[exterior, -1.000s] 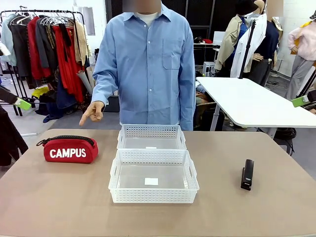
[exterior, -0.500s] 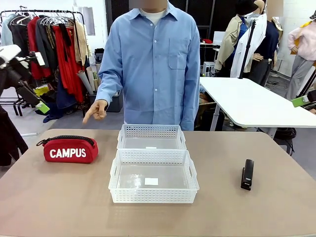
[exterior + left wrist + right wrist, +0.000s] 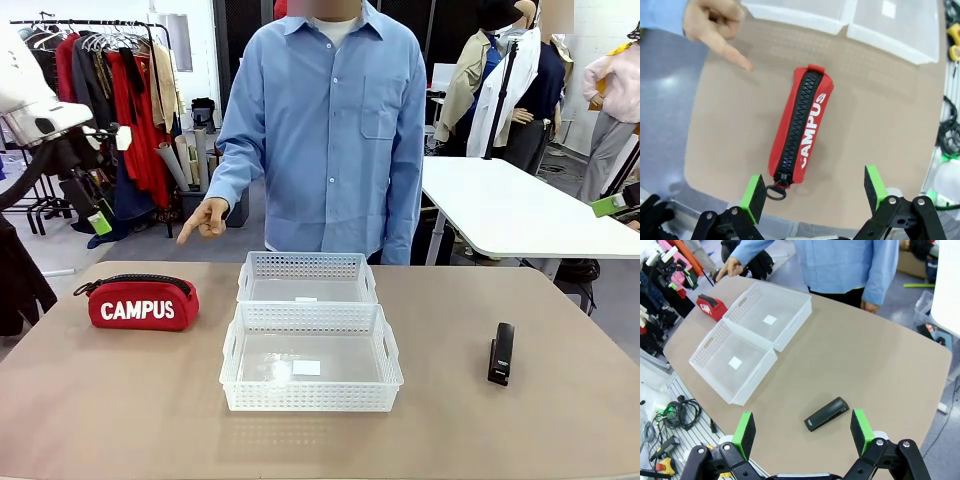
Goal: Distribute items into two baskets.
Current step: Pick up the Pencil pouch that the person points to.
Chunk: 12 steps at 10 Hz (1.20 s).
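**A:** Which item do you go for first?

**B:** The red pouch (image 3: 800, 132), I'd say. It lies on the left of the table (image 3: 100, 400), well apart from the baskets, and the person's hand (image 3: 717, 25) points a finger towards it. My left gripper (image 3: 815, 192) hangs high above it, jaws spread wide, nothing between them.

**A:** How do you take it cleanly?

**B:** Its length runs away from my fingers, so my pads face its two long sides. I should drop straight down over its middle and close across the soft body, clear of the zip ring (image 3: 774, 191) at the end nearest me. A pinch on the ring alone would likely let it swing.

**A:** Where does it go?

**B:** Either the wider basket (image 3: 310, 400) on the near side or the narrower basket (image 3: 305, 265) touching it on the far side. Both are empty. I'd lift high enough to clear the lattice wall.

**A:** And the other arm?

**B:** My right gripper (image 3: 802, 431) is spread wide too, high up to the right of the stapler (image 3: 826, 414). That lies on the right of the table, well apart from the baskets.
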{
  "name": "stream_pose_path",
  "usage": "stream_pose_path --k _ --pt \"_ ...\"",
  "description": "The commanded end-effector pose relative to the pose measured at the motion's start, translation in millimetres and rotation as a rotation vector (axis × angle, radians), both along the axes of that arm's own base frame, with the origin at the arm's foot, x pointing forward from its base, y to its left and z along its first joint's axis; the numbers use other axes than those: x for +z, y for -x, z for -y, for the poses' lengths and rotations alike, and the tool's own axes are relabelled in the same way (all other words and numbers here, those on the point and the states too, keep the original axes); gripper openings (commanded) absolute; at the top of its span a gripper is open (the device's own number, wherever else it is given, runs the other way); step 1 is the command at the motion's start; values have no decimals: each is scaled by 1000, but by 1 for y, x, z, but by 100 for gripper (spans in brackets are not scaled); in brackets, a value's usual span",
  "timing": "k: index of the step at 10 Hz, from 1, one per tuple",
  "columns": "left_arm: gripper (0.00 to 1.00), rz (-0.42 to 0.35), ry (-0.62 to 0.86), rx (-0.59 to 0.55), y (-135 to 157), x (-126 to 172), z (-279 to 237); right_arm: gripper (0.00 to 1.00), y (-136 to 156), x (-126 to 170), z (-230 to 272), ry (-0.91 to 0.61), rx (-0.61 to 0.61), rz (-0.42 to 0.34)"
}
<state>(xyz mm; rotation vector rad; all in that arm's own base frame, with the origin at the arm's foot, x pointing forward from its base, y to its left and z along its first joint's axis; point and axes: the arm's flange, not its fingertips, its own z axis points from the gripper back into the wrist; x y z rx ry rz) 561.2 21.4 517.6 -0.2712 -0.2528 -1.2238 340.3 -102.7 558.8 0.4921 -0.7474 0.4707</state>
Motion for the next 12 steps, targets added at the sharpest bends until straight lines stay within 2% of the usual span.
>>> stream_pose_path --k 1,2,5,7,8,9,12 --pt "100 -7 -46 -121 -15 5 1 100 -1 1 0 -21 15 16" --pt "100 -16 -66 -173 -18 3 6 100 -1 1 0 -21 15 16" --pt "100 42 -110 -294 -32 -12 17 100 -1 1 0 -21 15 16" --pt "100 13 -167 -351 -40 -33 22 100 -1 1 0 -21 15 16" --pt "100 73 -177 -373 -45 -38 26 100 -1 1 0 -21 15 16" --pt "100 97 -190 -394 -48 -45 29 100 -1 1 0 -21 15 16" --pt "100 50 -200 -417 -52 -73 31 100 -1 1 0 -21 15 16"
